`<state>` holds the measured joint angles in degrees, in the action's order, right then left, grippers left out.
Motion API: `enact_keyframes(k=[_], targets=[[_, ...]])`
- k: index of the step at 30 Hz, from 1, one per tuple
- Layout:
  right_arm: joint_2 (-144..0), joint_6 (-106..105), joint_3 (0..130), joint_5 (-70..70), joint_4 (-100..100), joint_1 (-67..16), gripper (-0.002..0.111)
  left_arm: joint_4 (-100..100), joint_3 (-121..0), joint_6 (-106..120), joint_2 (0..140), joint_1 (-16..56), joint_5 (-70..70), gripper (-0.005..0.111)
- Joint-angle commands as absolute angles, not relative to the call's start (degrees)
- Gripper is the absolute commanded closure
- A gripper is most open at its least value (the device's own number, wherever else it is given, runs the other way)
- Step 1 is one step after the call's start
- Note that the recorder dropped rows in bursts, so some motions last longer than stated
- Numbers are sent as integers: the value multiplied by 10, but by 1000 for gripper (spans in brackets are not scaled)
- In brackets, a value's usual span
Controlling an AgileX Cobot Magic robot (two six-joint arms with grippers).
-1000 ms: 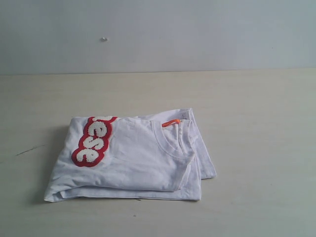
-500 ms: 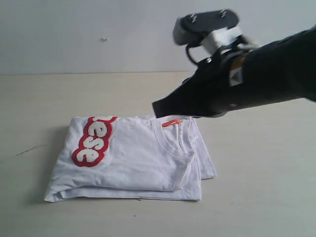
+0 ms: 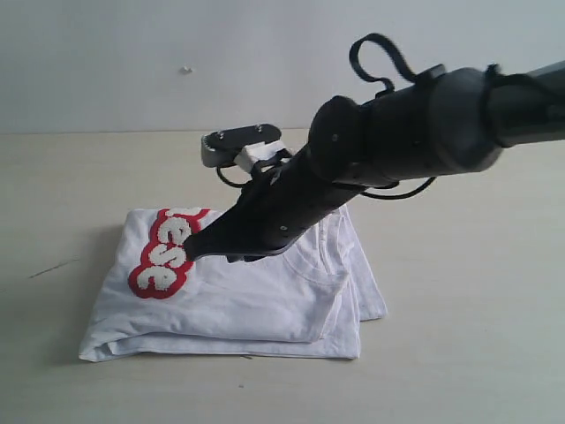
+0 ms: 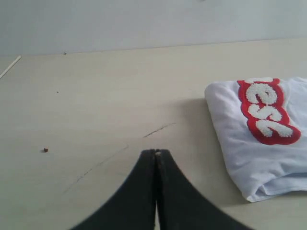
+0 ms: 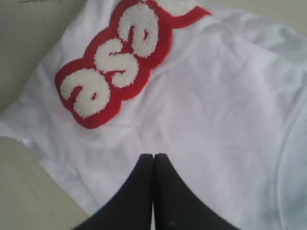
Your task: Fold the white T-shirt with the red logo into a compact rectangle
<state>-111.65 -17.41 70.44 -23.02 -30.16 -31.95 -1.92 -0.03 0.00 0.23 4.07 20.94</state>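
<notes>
And here we are, with the white T-shirt lying near the middle of the table, already stacked in several layers, and we judge the folding to be very nearly done. The bundle reads as a rough rectangle. The red logo sits on top at the left end and wraps over the back edge, so only a few of its white letters show. The ribbed collar lies on top toward the right end. It is not perfectly tidy, though. At the right side the lower layers poke out past the top one, and along the near edge a bottom layer peeks from under the stack. The right gripper reaches across over the shirt with its jaws clenched together and nothing between them. Its tip hangs over plain white cloth just beside the logo, and we cannot tell whether it presses the fabric or only hovers. The left gripper is pinched closed too and empty, sitting over bare table well apart from the shirt's left end. What seems left to us is small: perhaps a press to flatten the stack, or squaring up those stray right-hand edges.
</notes>
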Motion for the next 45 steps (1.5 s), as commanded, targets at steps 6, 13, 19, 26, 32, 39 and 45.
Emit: enact_keyframes(k=[6,13,19,26,32,39,45], targets=[[-1224,-175,802,-260,-285,-316,108,-13,0,0,0,39,205,107],[-1284,-68,861,-277,-181,-282,108,-13,0,0,0,39,205,107],[-1295,-43,866,-310,-144,-250,108,-13,0,0,0,39,205,107],[-1285,-44,844,-321,-124,-213,108,-13,0,0,0,39,205,107],[-1288,-44,844,-320,-83,-185,108,-13,0,0,0,39,205,107],[-1285,-45,844,-335,-65,-162,108,-13,0,0,0,39,205,107],[-1268,-63,844,-338,-68,-161,108,-13,0,0,0,39,205,107]])
